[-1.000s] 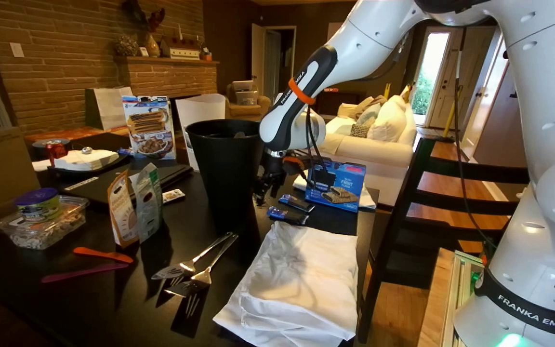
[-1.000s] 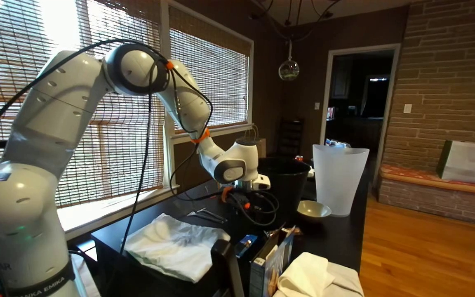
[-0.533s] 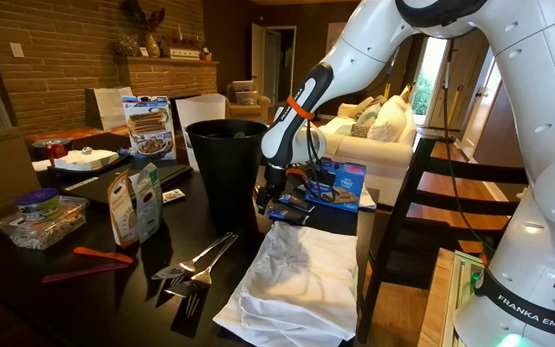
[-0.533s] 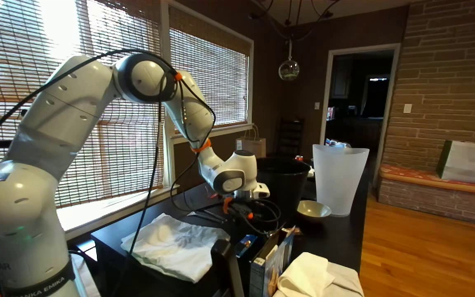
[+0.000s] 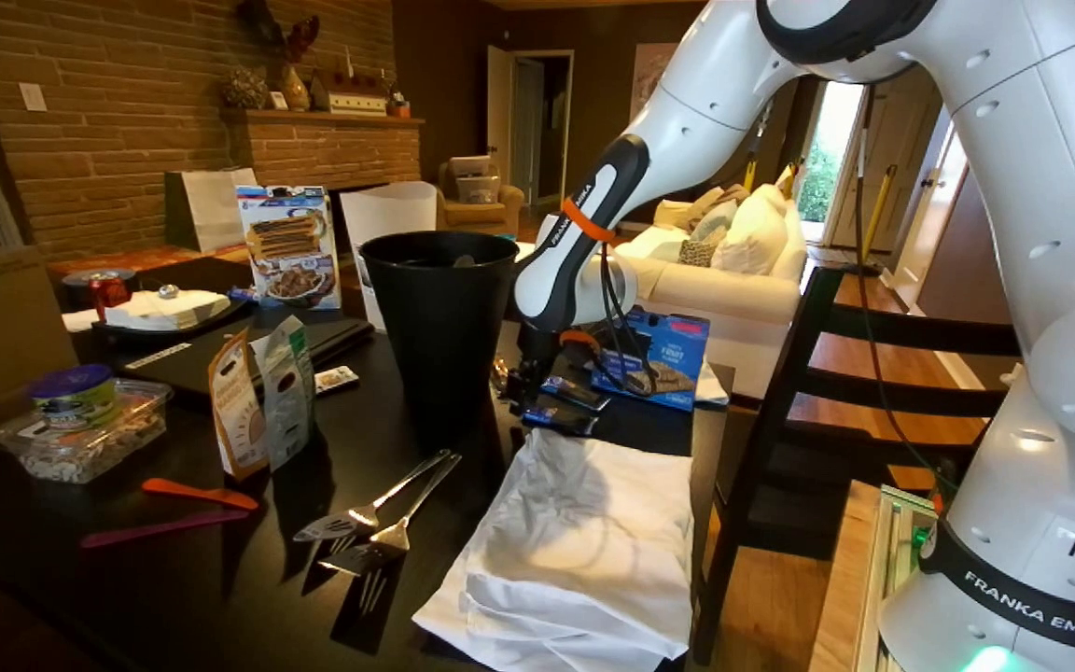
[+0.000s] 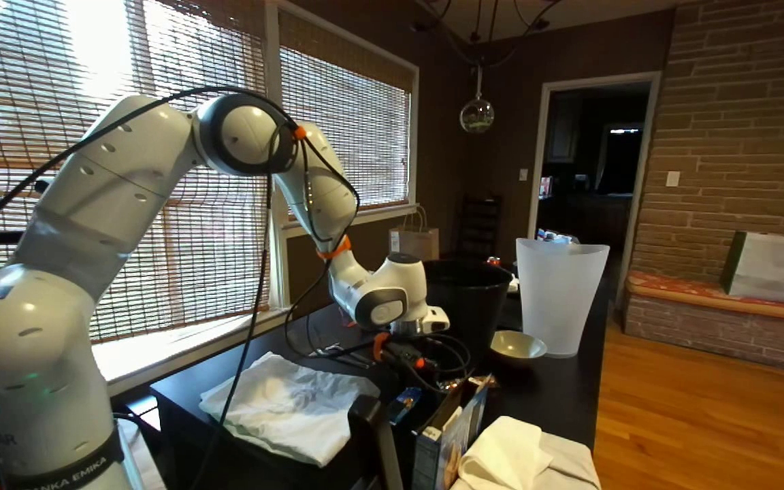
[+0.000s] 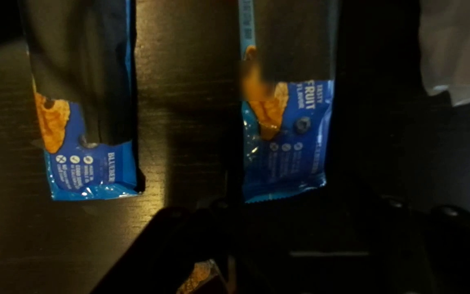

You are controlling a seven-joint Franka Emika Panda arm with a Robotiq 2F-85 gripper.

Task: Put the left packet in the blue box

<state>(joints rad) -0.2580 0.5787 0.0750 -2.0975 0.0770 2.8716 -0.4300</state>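
The left packet, flat and blue, lies on the dark table beside the white cloth; in the wrist view this packet appears on the right. My gripper is low over its end. In the wrist view the dark fingers of the gripper stand apart, open, around the packet's near end, and I see no grip on it. The blue box stands upright just behind the packets; an exterior view shows the box from its other side.
A similar blue packet lies parallel, nearer the box. The tall black bin rises close to my hand. A folded white cloth, metal utensils and a bowl are also on the table. A chair back stands at the edge.
My hand has come down and shifted toward the packets, its fingers now at the left packet's end. The packets and box have not visibly moved.
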